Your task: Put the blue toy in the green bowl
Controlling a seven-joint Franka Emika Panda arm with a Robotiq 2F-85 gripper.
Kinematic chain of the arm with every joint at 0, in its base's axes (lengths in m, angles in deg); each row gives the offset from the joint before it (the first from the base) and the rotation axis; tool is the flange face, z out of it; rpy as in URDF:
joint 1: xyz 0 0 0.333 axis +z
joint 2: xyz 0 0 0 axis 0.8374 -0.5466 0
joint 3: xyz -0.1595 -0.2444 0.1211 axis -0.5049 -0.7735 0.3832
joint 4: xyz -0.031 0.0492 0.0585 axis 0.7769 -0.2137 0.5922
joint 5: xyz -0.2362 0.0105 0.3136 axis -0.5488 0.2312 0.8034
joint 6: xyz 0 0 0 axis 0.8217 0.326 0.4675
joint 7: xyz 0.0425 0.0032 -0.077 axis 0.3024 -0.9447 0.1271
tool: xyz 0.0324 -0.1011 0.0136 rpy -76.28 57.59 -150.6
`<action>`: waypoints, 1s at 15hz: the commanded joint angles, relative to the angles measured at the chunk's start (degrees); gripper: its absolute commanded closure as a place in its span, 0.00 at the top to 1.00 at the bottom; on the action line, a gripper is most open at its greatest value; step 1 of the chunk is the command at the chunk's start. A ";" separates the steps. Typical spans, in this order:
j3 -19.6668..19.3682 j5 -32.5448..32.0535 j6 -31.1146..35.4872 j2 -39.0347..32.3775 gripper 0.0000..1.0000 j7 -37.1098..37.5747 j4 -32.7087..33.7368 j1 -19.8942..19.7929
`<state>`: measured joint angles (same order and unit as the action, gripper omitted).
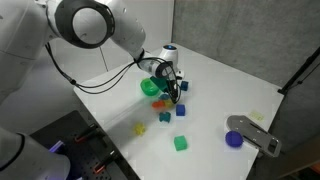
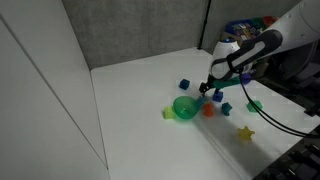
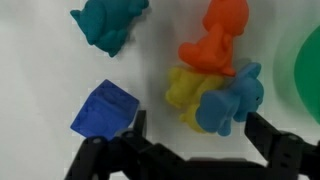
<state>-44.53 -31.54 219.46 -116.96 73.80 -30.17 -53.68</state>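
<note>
In the wrist view the blue toy [image 3: 232, 100], a pale blue figure, lies on the white table, pressed against a yellow toy [image 3: 185, 92] and below an orange toy [image 3: 215, 40]. My gripper [image 3: 198, 122] is open and hangs just above it, with the blue toy and part of the yellow toy between the two black fingers. The green bowl [image 3: 308, 60] shows as a curved edge at the right. In both exterior views the gripper [image 1: 175, 90] [image 2: 212, 88] is low over the toy cluster, right beside the green bowl [image 1: 150, 87] [image 2: 184, 108].
A dark blue cube [image 3: 104, 110] sits just outside one finger, and a darker teal toy [image 3: 108, 22] lies further off. Around the cluster are blue cubes [image 1: 181, 111], a green cube [image 1: 181, 143], a yellow piece [image 1: 139, 128] and a purple cup [image 1: 234, 139].
</note>
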 commanded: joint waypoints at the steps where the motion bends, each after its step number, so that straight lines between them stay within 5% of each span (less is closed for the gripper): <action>1: -0.52 -0.01 -0.88 -4.50 1.00 0.88 5.78 0.71; 2: -0.58 -0.08 -1.18 -5.40 1.00 0.82 6.78 0.81; 3: -0.67 -0.07 -1.47 -6.25 0.75 0.97 7.78 0.92; 4: -0.66 -0.08 -1.56 -6.92 0.74 0.85 8.50 0.93; 10: -0.75 -0.19 -2.23 -7.52 0.25 1.35 10.32 2.12; 15: -2.33 -0.90 -3.01 -5.59 0.04 3.76 10.35 4.57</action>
<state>-45.53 -31.61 217.98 -123.36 74.37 -20.83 -51.18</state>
